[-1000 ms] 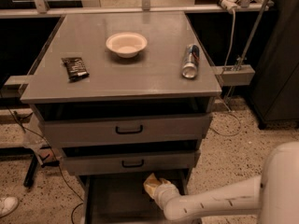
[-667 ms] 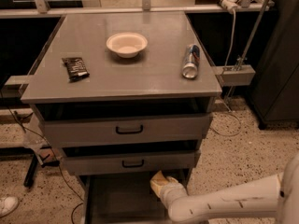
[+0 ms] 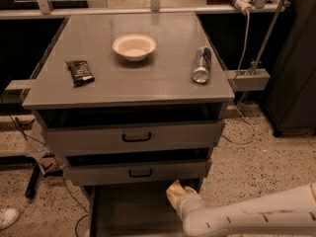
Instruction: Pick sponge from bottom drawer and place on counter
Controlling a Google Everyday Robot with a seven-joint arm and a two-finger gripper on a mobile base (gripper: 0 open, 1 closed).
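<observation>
Down at the lower right, the white arm (image 3: 247, 216) reaches in from the frame's edge toward the open bottom drawer (image 3: 128, 206). Its gripper (image 3: 182, 197) is at the drawer's right side, just below the front of the middle drawer (image 3: 98, 172). The sponge (image 3: 175, 189) sits right at the gripper's tip, crumpled and yellow-tan, and the gripper is closed around it. The sponge covers most of the tip, so only the pale wrist behind it shows clearly. It lies to the upper left of the wrist, over the right rear part of the drawer's grey floor, and its top edge reaches almost to the middle drawer's lower edge. It looks raised off the floor rather than lying flat on it.

Both the middle drawer and the top drawer (image 3: 89, 139) are pulled out a little, each with a black handle.

Up on the counter (image 3: 148, 78) stand a white bowl (image 3: 134, 47) near the back centre, a can (image 3: 202, 64) lying on its side at the right, and a dark packet (image 3: 80, 72) at the left. All three are well apart from each other and from the sponge.
</observation>
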